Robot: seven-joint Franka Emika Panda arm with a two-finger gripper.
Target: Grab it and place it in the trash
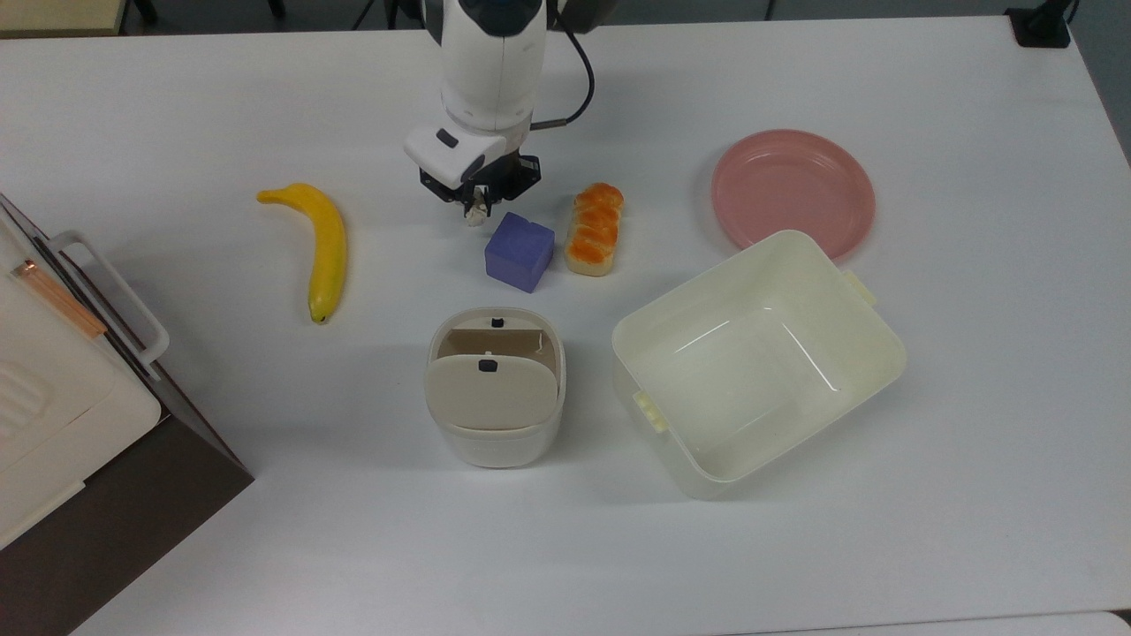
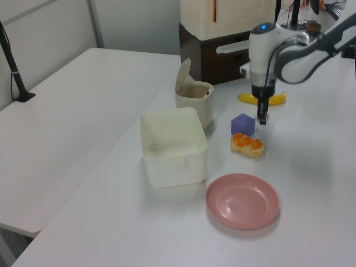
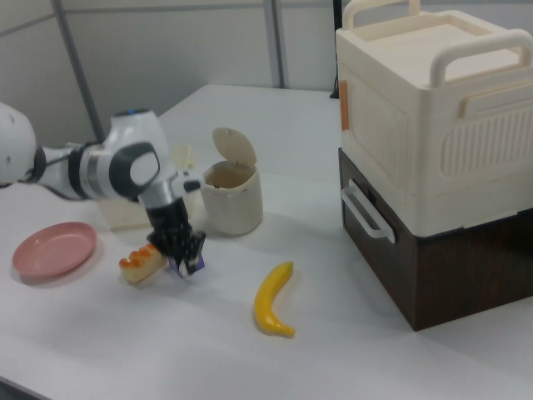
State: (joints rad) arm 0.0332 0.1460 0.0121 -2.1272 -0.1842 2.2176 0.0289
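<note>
Desk (image 1: 884,548): white, matte, with a 2nd white table beside it in the left view.
Room: grey partition walls behind.
Gripper (image 1: 478,205): pinching the paper wad (image 1: 478,212), just beside the purple cube (image 1: 519,252), toward the desk's far edge in the top view.
Trash (image 1: 495,389): mid-desk, lid tilted open, beside the cream tub (image 1: 870,353).
</note>
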